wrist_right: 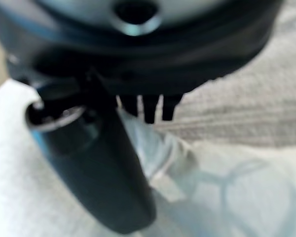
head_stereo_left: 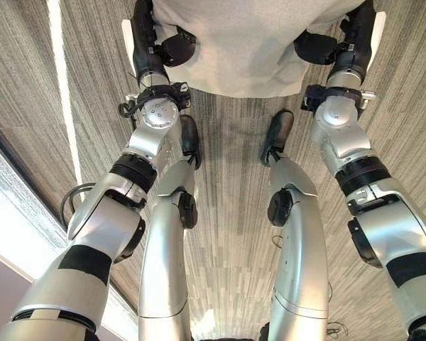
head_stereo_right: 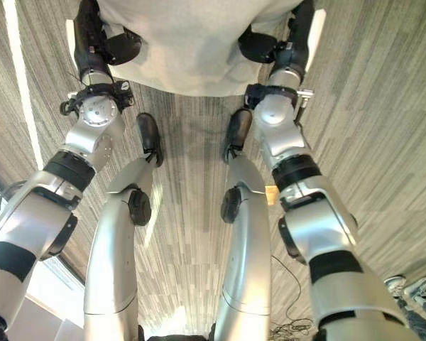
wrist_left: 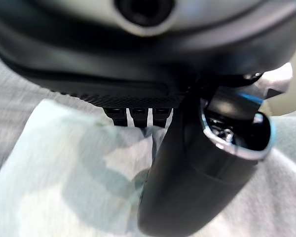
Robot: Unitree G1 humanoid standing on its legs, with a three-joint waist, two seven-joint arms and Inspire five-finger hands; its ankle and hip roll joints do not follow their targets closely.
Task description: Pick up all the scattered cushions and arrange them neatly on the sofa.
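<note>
A single pale grey cushion (head_stereo_left: 248, 50) is seen at the top centre of the left eye view, above the striped carpet floor (head_stereo_left: 227, 234). Its long axis runs across the frame from left to right, and it is flanked by the two hands at its short ends. The left hand (head_stereo_left: 156, 46) is set against the cushion's left edge in the upper left of the frame, the right hand (head_stereo_left: 341, 42) against its right edge in the upper right. In the left wrist view the thumb (wrist_left: 197, 173) and the fingers (wrist_left: 133, 116) are still spread at the fabric, so the cloth is not yet pinched between them. The same open hand is shown in the right wrist view, with the thumb (wrist_right: 98, 173) and the fingers (wrist_right: 148, 106) apart over the fabric. Neither hand is nearer; the cushion lies squarely between them. It is judged that the coming move depends on both arms travelling together, with the long axis kept level, toward a sofa.
</note>
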